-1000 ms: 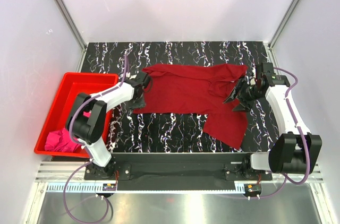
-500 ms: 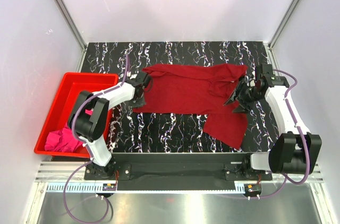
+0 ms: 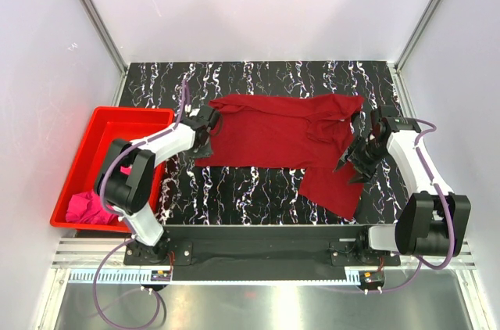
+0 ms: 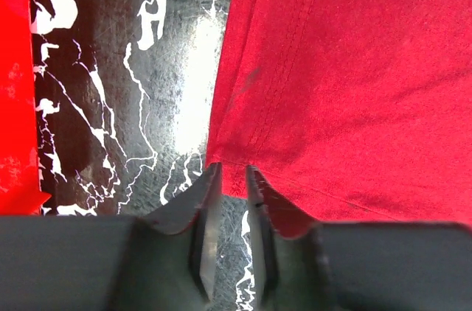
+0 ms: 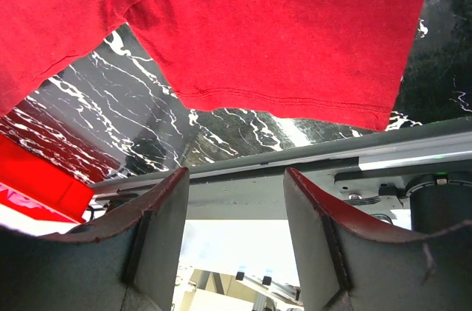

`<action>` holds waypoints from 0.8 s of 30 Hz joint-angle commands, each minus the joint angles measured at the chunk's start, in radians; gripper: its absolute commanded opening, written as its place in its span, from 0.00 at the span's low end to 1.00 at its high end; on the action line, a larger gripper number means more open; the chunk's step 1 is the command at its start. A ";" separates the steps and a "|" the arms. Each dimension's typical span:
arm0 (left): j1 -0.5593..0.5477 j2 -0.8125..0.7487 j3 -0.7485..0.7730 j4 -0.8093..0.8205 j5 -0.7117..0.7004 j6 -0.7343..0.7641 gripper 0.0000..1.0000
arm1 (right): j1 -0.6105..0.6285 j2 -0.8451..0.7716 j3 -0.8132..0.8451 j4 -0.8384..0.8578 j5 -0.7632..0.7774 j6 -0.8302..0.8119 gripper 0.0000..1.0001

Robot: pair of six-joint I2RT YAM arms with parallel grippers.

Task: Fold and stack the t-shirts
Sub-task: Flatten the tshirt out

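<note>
The dark crimson t-shirt (image 3: 281,133) lies spread out on the black marbled table, with a flap (image 3: 332,188) hanging toward the near edge at its right. My left gripper (image 3: 209,121) is low at the shirt's left edge. In the left wrist view (image 4: 231,171) its jaws stand a narrow gap apart at the hem corner (image 4: 221,155), with bare table showing between them. My right gripper (image 3: 350,166) is wide open and empty beside the right flap, which shows in the right wrist view (image 5: 280,23). The magenta pink t-shirt (image 3: 87,209) lies bunched in the bin.
The red plastic bin (image 3: 117,117) stands off the table's left edge, close to my left arm; it also shows in the left wrist view (image 4: 11,68). White walls enclose the table on three sides. The metal rail (image 5: 369,160) runs along the near edge.
My right gripper has moved toward the near edge along the shirt's right side. My left gripper has stayed at the shirt's left edge.
</note>
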 commanded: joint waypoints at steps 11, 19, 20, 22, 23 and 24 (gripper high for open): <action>0.007 0.018 -0.018 0.028 -0.033 -0.006 0.45 | 0.002 0.014 0.002 0.027 -0.049 -0.012 0.61; 0.027 0.041 -0.067 0.067 -0.014 -0.017 0.34 | 0.004 0.023 -0.010 0.031 -0.047 -0.021 0.61; 0.029 0.043 -0.067 0.068 -0.012 -0.017 0.31 | 0.002 0.024 -0.010 0.031 -0.047 -0.024 0.61; 0.032 0.040 -0.061 0.065 -0.014 -0.017 0.24 | 0.002 0.029 -0.013 0.033 -0.046 -0.027 0.61; 0.034 0.041 -0.058 0.062 -0.014 -0.014 0.21 | 0.002 0.032 -0.015 0.031 -0.043 -0.026 0.61; 0.034 0.040 -0.055 0.061 -0.012 -0.013 0.18 | 0.002 0.034 -0.015 0.030 -0.038 -0.024 0.61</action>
